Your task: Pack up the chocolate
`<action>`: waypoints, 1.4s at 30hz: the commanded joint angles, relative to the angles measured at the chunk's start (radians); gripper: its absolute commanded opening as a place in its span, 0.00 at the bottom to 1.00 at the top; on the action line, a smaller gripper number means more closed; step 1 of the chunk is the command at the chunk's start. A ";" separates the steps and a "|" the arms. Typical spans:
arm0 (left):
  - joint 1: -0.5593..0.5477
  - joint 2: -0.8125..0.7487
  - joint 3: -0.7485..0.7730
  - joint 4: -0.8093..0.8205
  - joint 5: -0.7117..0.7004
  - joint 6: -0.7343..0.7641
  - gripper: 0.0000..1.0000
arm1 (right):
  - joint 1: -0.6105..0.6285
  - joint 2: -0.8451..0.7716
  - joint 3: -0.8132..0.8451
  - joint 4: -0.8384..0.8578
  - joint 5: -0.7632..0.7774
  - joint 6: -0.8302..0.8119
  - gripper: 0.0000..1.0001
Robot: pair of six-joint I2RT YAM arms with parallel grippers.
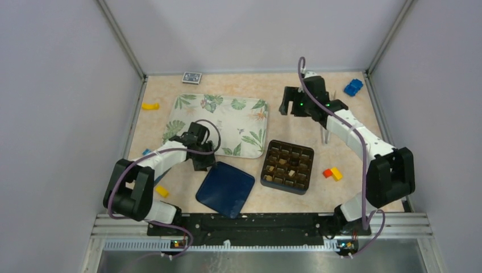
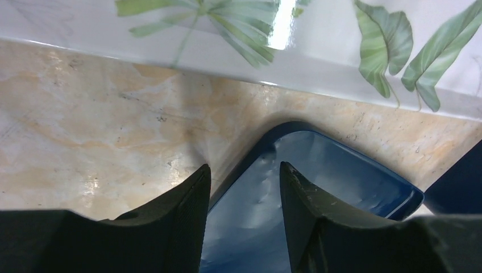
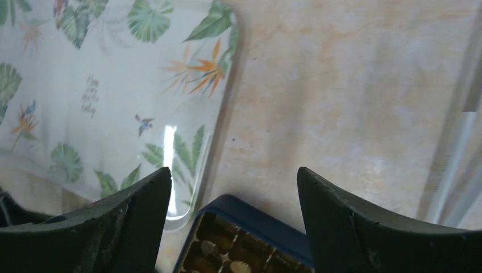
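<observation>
The dark gridded box [image 1: 287, 166] stands right of centre, and several tan and brown chocolate pieces [image 1: 291, 173] sit in its cells. Its far left corner and a few pieces [image 3: 227, 263] show at the bottom of the right wrist view. A dark blue lid [image 1: 225, 189] lies flat to the left of the box. My left gripper [image 1: 204, 164] is low over the lid's far corner. Its jaws stand apart with the lid's edge [image 2: 250, 199] between them, and they hold nothing. My right gripper [image 1: 288, 105] hangs open and empty above the bare table behind the box [image 3: 256, 219].
A leaf-printed tray [image 1: 219, 123] lies at the back centre, close to both grippers. Red, orange and yellow blocks [image 1: 332, 173] lie right of the box. A yellow block [image 1: 150, 106], a blue block [image 1: 353, 87] and a card pack [image 1: 191, 77] lie near the walls.
</observation>
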 commanded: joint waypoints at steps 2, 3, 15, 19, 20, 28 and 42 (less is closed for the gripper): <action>-0.034 0.042 0.013 -0.106 -0.057 0.064 0.54 | 0.177 -0.056 0.058 -0.069 -0.097 -0.006 0.79; -0.048 0.056 0.022 -0.115 -0.062 0.069 0.53 | 0.219 -0.059 0.055 -0.081 -0.109 -0.009 0.79; -0.082 0.097 0.083 -0.162 -0.138 0.080 0.00 | 0.565 0.104 -0.118 0.004 -0.128 -0.161 0.70; -0.082 0.069 0.114 -0.201 -0.144 0.113 0.00 | 0.574 0.147 -0.135 0.030 -0.096 -0.130 0.66; -0.082 0.057 0.120 -0.212 -0.141 0.118 0.00 | 0.575 0.140 -0.134 0.030 -0.089 -0.118 0.66; -0.082 -0.144 0.156 -0.259 -0.126 0.148 0.00 | 0.566 0.098 -0.108 -0.008 0.040 0.028 0.66; -0.079 -0.269 0.221 -0.325 -0.055 0.221 0.00 | 0.389 0.060 -0.233 0.216 -0.463 0.076 0.85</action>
